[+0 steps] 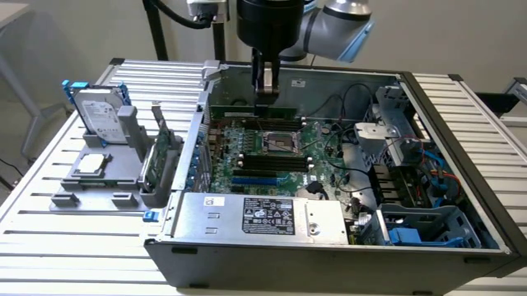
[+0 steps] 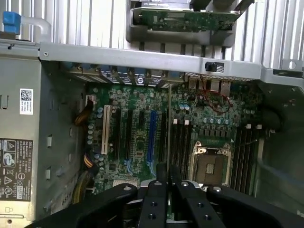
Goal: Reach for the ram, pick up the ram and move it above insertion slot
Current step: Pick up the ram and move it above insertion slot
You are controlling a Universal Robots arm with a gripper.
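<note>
Overhead, in the exterior view, the gripper point(image 1: 265, 92) is seen hanging above the open computer case point(image 1: 461, 203), its fingers clenched on the top edge of the ram point(image 1: 251, 113), a thin green stick held upright and lengthwise over the motherboard point(image 1: 272, 154). The stick is carried edge-down, presumably so that its contact edge can be lined up with the dark memory slots point(image 1: 272, 161) lying beside the processor socket point(image 1: 278, 142). A grey holder point(image 1: 103, 179) stands on the slatted table point(image 1: 49, 246) toward the exterior view's left, with a silver hard drive point(image 1: 100, 117) and a broader green card point(image 1: 158, 157) kept upright in it (parts parked within reach, it may be judged). In the wrist view, the black fingers point(image 2: 154, 204) are seen pressed together around a narrow edge, taken to be the ram, viewed end-on as a thin line running over the board toward the case wall. The memory slots point(image 2: 179, 142) are visible just beside that line, next to the socket point(image 2: 210, 164), so the stick appears to be held over the board close to the slots.
</note>
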